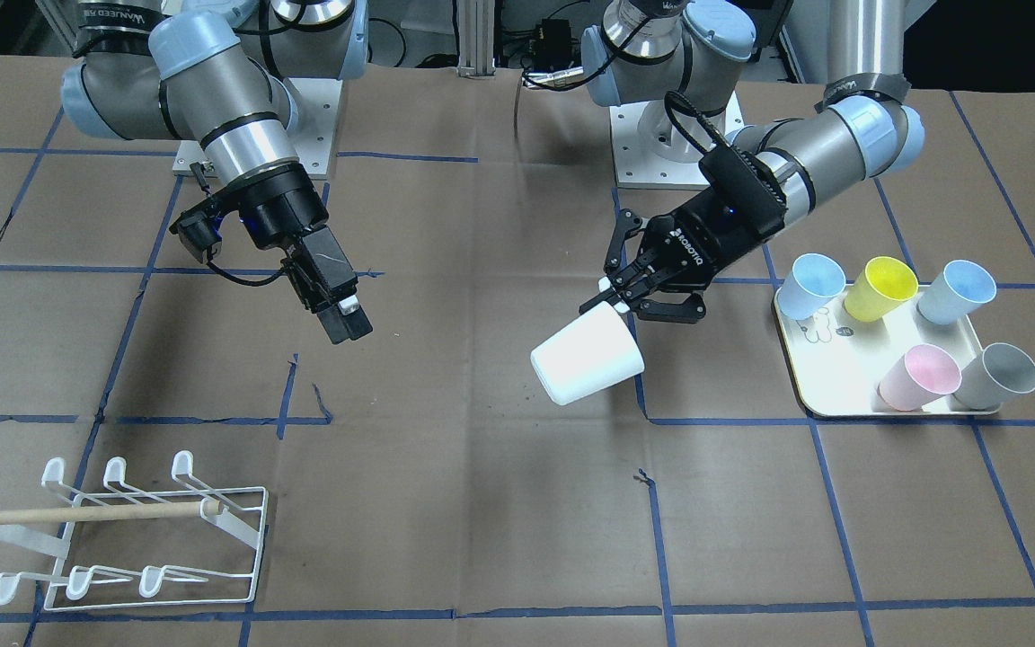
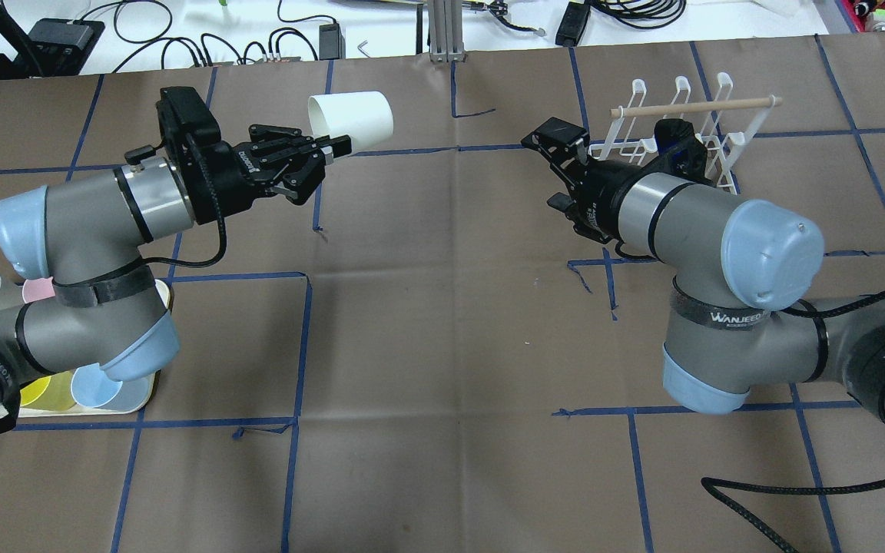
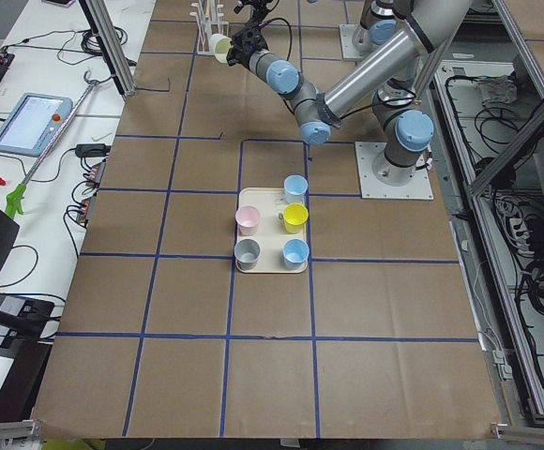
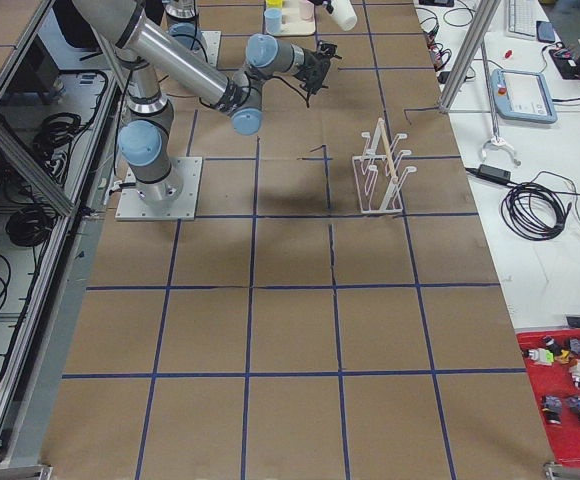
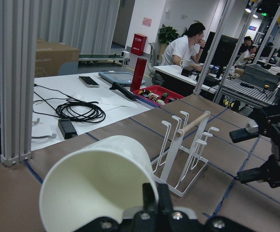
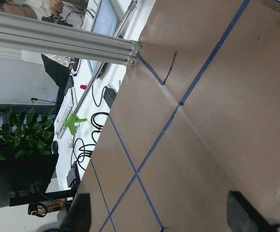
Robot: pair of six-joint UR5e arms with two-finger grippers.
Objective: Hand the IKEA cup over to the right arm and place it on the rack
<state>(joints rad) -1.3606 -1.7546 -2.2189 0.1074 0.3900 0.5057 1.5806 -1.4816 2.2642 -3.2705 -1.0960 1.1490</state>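
Observation:
My left gripper [image 1: 614, 301], the clawed one, is shut on the rim of the white IKEA cup [image 1: 588, 352]. The cup hangs tilted on its side above mid-table, its base pointing toward the right arm; it also shows in the overhead view [image 2: 352, 117] and close up in the left wrist view [image 5: 91, 183]. The right arm's gripper [image 1: 351, 328] hovers open and empty, well apart from the cup. In the right wrist view its fingers [image 6: 77, 215] stand wide apart over bare table. The white wire rack [image 1: 158, 530] with its wooden dowel lies on the table's far side from the robot, beyond the right arm.
A cream tray [image 1: 827, 395] beside the left arm holds several coloured cups: blue, yellow, pink, grey. Brown paper with blue tape lines covers the table. Cables, a power brick and aluminium posts [image 5: 14, 82] sit past the far edge. People sit at desks in the background.

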